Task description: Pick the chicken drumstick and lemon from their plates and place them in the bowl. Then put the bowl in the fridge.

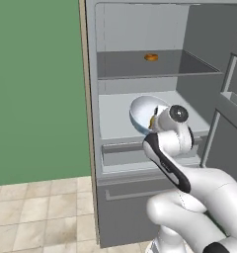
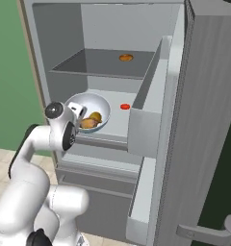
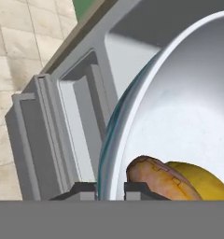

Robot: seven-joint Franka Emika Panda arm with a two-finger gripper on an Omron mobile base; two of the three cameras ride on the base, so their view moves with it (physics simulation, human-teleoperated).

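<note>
Bowl [image 2: 91,108], white inside with a blue-green outer edge, tilted over the front of the fridge's [image 1: 140,29] middle shelf, chicken drumstick [image 3: 158,175] and lemon [image 3: 200,179] lying touching in its low side. My gripper [image 3: 110,190] is clamped on the bowl's rim, one finger inside, one outside. Farther in: small red item [image 2: 125,106] on the same shelf, small orange item [image 1: 151,57] on the shelf above, fridge door open at right.

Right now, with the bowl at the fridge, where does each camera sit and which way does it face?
Left base view: behind the arm's left, facing the open fridge; arm at lower right.
Right base view: behind its right, facing shelves and door; arm at lower left.
Hand view: on the hand, along the jaws clamping the bowl rim.
All show the bowl with drumstick and lemon.
</note>
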